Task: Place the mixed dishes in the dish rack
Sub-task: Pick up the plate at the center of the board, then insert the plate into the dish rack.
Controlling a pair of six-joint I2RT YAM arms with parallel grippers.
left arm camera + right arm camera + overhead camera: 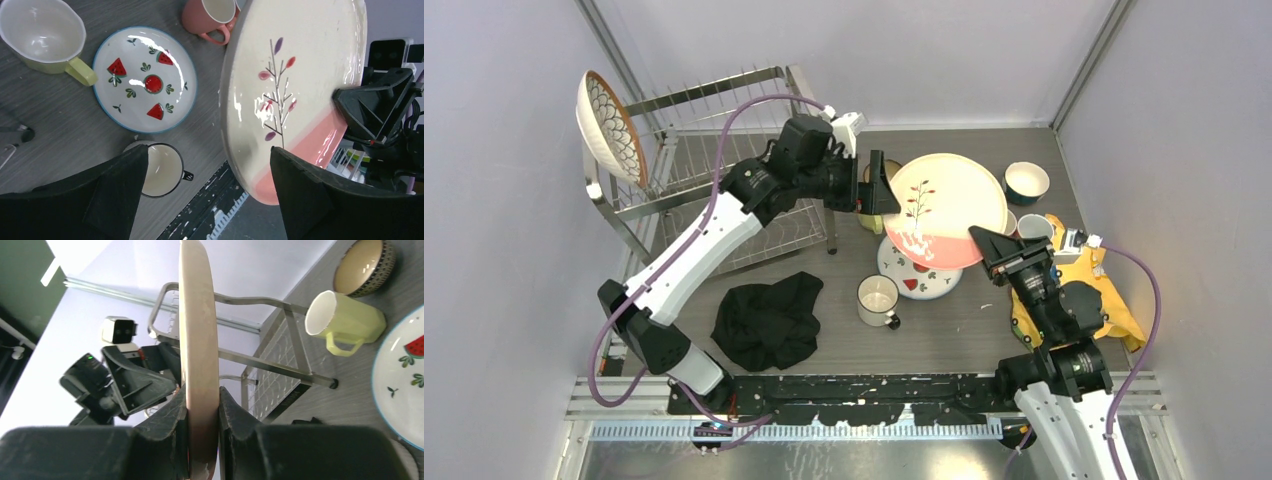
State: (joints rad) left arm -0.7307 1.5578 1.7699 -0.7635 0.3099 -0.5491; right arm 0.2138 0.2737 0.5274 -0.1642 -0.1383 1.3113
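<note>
Centre of the overhead view: the right gripper [202, 390] is clenched on the rim of the branch-patterned plate [944, 195], which is raised and tilted above the table. Its own wrist camera sees the plate only edge-on. The left gripper [876, 187] stands released at the plate's left edge, fingers [117, 192] spread wide; whether either touches the plate cannot be told. The raised plate hides part of the watermelon plate [921, 275], and the yellow mug [42, 37] is nearly lost behind the left gripper. At upper left, the dish rack [724, 98] carries a scale-patterned plate [609, 125] on edge. The right arm covers part of the yellow cloth [1119, 310].
</note>
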